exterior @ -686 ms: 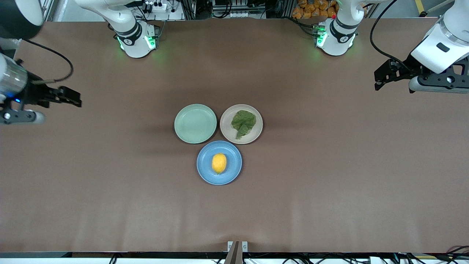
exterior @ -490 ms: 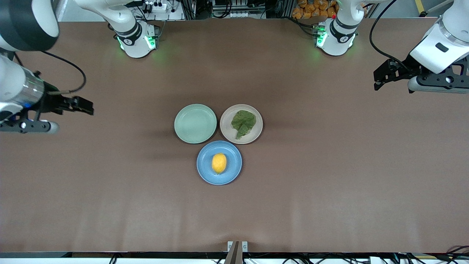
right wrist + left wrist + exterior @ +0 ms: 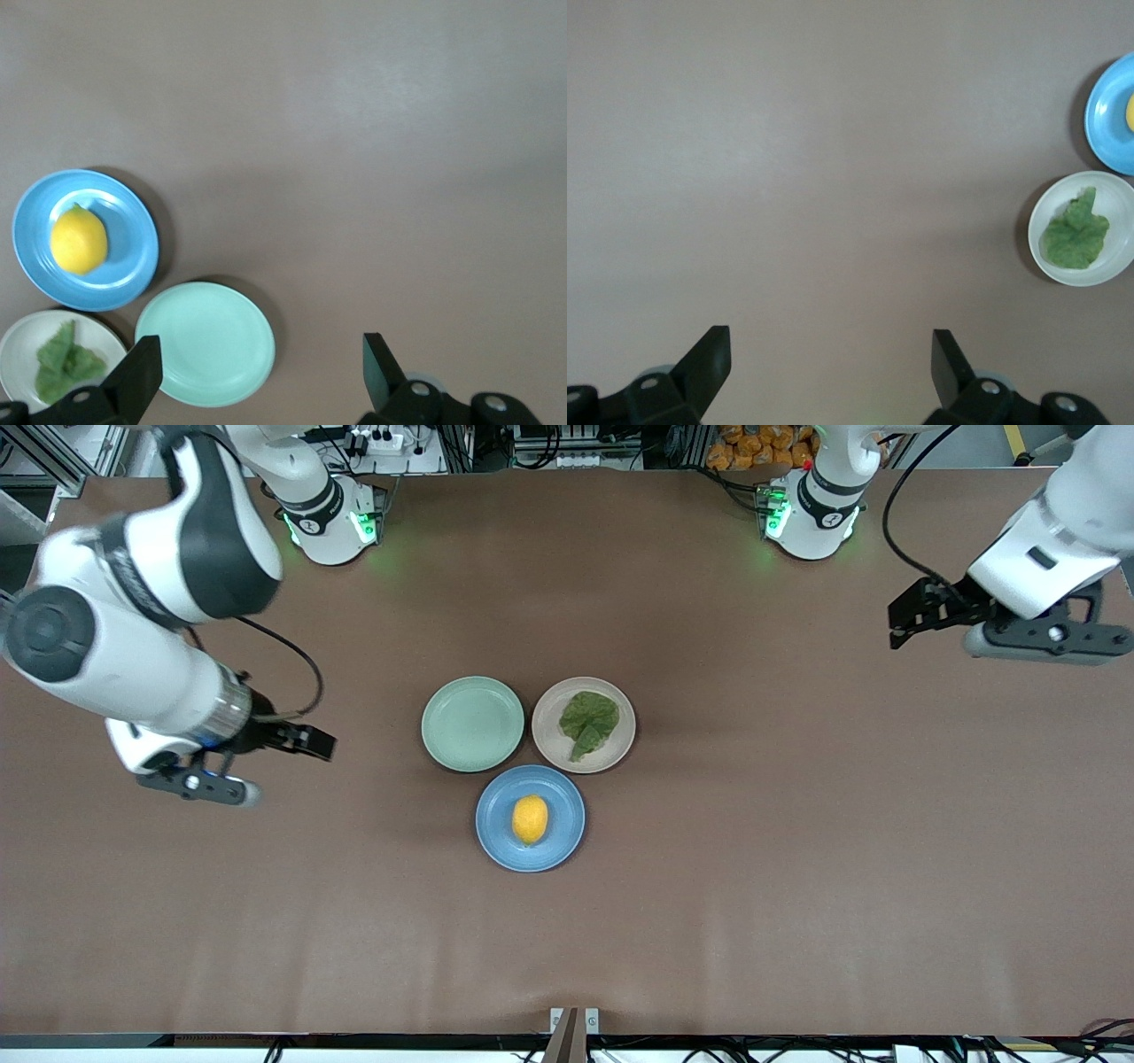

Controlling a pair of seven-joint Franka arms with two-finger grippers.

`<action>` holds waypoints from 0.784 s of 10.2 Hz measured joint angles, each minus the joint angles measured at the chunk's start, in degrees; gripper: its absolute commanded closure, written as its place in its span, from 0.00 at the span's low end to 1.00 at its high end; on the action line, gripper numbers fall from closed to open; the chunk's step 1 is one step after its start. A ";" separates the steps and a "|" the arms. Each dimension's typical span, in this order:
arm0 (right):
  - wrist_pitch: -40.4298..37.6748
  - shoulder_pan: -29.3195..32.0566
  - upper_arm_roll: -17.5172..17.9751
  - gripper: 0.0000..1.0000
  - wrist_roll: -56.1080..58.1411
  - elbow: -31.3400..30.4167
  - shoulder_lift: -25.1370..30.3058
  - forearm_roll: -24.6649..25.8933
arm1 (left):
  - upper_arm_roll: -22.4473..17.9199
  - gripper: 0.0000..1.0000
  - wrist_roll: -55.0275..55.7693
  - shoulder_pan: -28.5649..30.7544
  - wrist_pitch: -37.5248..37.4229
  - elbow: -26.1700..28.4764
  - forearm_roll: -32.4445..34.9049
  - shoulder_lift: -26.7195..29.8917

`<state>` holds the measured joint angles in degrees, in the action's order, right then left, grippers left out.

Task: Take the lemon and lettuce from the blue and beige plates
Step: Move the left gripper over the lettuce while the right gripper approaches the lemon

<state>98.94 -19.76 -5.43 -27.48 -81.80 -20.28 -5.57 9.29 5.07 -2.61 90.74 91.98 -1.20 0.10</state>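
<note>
A brown counter (image 3: pixel 797 850) is filling the front view, with racks and cables crowding the room along its top edge. The lemon (image 3: pixel 530 819) is sitting in the blue plate (image 3: pixel 496 841), nearest the front camera; the lettuce (image 3: pixel 587 723) is lying in the beige plate (image 3: pixel 620 748), beside a mint plate (image 3: pixel 472 724). The right gripper (image 3: pixel 310 741) is hanging over bare counter toward the right arm's end, the left gripper (image 3: pixel 905 615) over the left arm's end. The wrist views are showing the fingers (image 3: pixel 140 372) of each spread wide and gripping nothing; the left wrist view is cutting off most of the lemon and missing the mint plate
</note>
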 measured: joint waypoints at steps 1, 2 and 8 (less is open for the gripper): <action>1.99 -0.13 0.71 0.00 -1.82 0.03 -1.27 -0.08 | 0.40 0.00 1.29 -0.99 0.35 -0.01 -0.69 -1.70; 3.88 -0.40 1.25 0.00 -3.61 0.06 -2.29 -0.18 | 0.76 0.00 2.76 -2.22 1.40 -0.01 -1.46 -3.49; 5.37 2.82 2.55 0.00 4.31 -1.30 -1.72 -0.12 | 1.35 0.00 16.56 -13.69 13.00 0.04 -2.83 -15.72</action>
<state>104.31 -16.94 -2.88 -23.17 -83.10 -22.00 -5.69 10.64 21.63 -16.30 103.74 92.02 -4.03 -15.61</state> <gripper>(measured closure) 0.000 0.000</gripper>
